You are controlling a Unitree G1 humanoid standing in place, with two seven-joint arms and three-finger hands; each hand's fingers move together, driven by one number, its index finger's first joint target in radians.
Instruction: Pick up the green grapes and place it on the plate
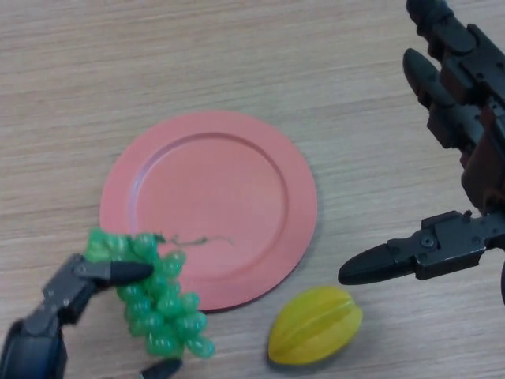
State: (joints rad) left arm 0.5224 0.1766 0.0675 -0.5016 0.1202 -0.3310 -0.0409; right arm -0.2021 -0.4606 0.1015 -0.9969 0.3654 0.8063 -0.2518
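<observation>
A bunch of green grapes hangs over the near left rim of a red plate, its thin stem held above the plate. My left hand comes in from the lower left and pinches the bunch, one finger on its top and another tip showing below it. My right hand is at the right edge, fingers straight and thumb spread, above the table and holding nothing.
A yellow starfruit lies on the wooden table just near-right of the plate, below my right thumb.
</observation>
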